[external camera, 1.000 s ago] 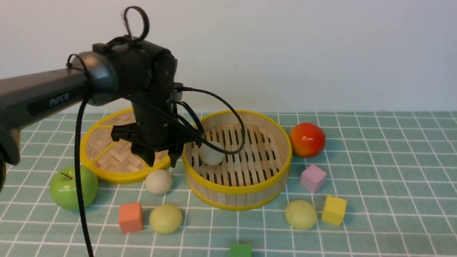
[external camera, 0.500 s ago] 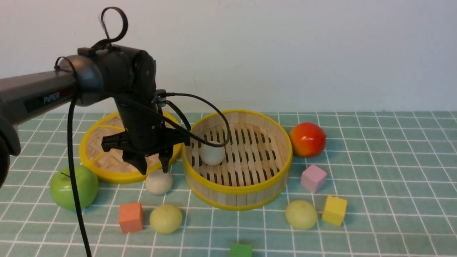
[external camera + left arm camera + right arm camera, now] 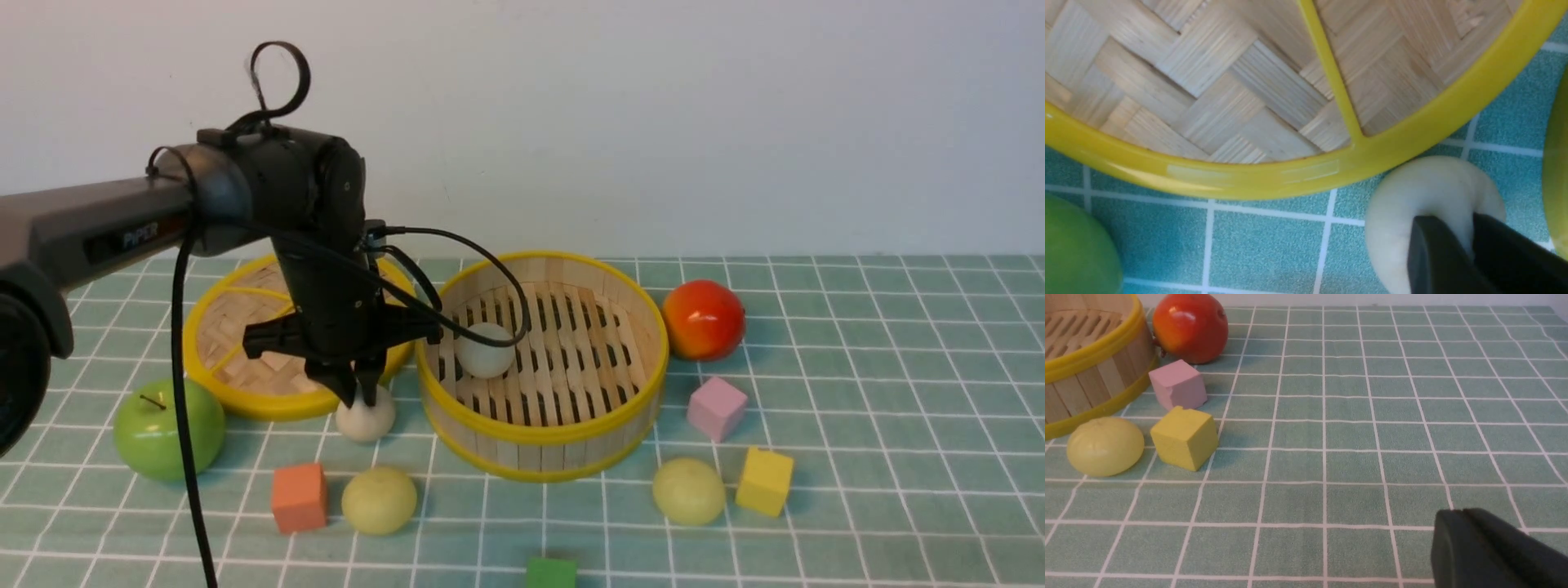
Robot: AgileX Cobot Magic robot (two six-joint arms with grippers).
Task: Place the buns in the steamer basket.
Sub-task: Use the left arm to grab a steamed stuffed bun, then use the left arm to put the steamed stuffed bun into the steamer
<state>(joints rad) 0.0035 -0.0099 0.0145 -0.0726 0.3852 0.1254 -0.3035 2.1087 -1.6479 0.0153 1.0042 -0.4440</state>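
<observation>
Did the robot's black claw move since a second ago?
Yes. Judged against the steamer basket, which stayed put, the left gripper dropped lower beside its left wall and pinched shut onto the off-white bun.

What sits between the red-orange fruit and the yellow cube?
A pink cube, seen in the front and right wrist views, between the red-orange fruit and yellow cube.

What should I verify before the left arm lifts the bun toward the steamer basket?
1. The left gripper closed on the off-white bun: ok.
2. Grip holds during lifting: cannot tell; the fingers pinch only its upper part.
3. Bun higher than the rim of the steamer basket: not ok, it sits on the cloth.
4. Free floor in the basket: ok, only a second bun lies inside.
5. The right gripper away from the path: ok.
</observation>
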